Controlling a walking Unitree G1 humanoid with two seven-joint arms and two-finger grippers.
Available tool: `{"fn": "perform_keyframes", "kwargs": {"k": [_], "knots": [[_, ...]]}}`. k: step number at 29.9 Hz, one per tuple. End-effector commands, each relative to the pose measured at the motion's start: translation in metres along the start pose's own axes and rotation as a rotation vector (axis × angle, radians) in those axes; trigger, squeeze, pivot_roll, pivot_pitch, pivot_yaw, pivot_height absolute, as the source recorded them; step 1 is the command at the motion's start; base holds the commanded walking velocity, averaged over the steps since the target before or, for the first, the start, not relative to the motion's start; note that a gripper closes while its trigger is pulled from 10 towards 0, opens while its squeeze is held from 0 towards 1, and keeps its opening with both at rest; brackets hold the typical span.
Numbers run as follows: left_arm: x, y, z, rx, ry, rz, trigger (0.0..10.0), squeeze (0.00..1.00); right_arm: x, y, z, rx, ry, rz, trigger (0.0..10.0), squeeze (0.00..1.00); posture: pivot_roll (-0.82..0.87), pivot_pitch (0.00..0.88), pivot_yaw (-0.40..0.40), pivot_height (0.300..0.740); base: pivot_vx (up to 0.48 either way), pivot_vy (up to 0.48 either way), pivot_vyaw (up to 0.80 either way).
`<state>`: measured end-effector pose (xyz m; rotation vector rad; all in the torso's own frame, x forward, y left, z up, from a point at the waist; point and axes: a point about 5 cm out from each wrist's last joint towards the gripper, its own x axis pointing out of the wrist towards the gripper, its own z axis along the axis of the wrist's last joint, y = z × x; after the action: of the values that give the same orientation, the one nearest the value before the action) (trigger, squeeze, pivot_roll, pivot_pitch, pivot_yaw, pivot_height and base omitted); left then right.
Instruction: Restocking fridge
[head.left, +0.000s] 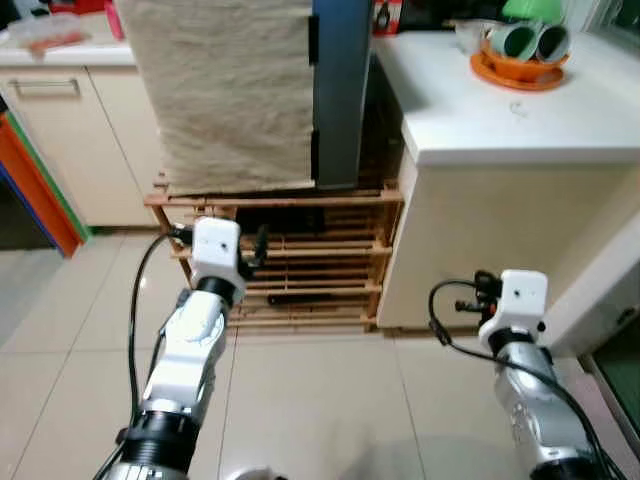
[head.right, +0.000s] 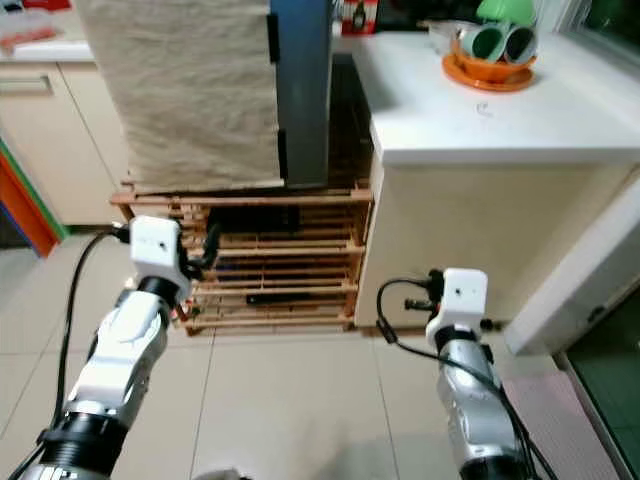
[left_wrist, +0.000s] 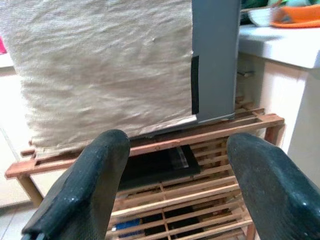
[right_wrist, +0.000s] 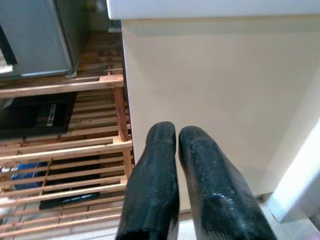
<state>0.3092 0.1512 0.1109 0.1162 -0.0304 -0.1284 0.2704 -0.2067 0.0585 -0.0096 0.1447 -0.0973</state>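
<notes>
**Tiled kitchen floor, fridge ahead**

Pale tiles (head.left: 330, 400) lead to the grey fridge (head.left: 340, 90), cloth-draped (head.left: 230, 90), atop a slatted wooden rack (head.left: 300, 260). My left gripper (left_wrist: 175, 175) is spread before it; my right gripper (right_wrist: 175, 165), fingers together, faces the smooth cream counter (head.left: 480, 240).

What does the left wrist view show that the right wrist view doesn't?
Left wrist view: the left gripper open, aimed at a beige cloth draped over the grey fridge. Right wrist view: the right gripper shut, facing the cream counter side. Both take in the wooden slatted rack under the fridge.
</notes>
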Motion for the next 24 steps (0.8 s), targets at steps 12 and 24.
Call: {"fn": "perform_keyframes", "kwargs": {"k": [12, 24], "knots": [[0.008, 0.006, -0.003, 0.051, 0.058, -0.008, 10.0, 0.0, -0.001, 0.027, 0.009, -0.06, -0.063, 0.138, 10.0, 1.0, -0.06, 0.0, -0.007, 0.74, 0.0, 0.479, 0.0], [0.011, 0.0, -0.001, 0.092, 0.041, -0.023, 10.0, 0.0, -0.007, 0.061, 0.026, -0.23, -0.18, 0.344, 10.0, 0.0, -0.04, 0.0, -0.019, 0.74, 0.0, 0.32, 0.0]]}}
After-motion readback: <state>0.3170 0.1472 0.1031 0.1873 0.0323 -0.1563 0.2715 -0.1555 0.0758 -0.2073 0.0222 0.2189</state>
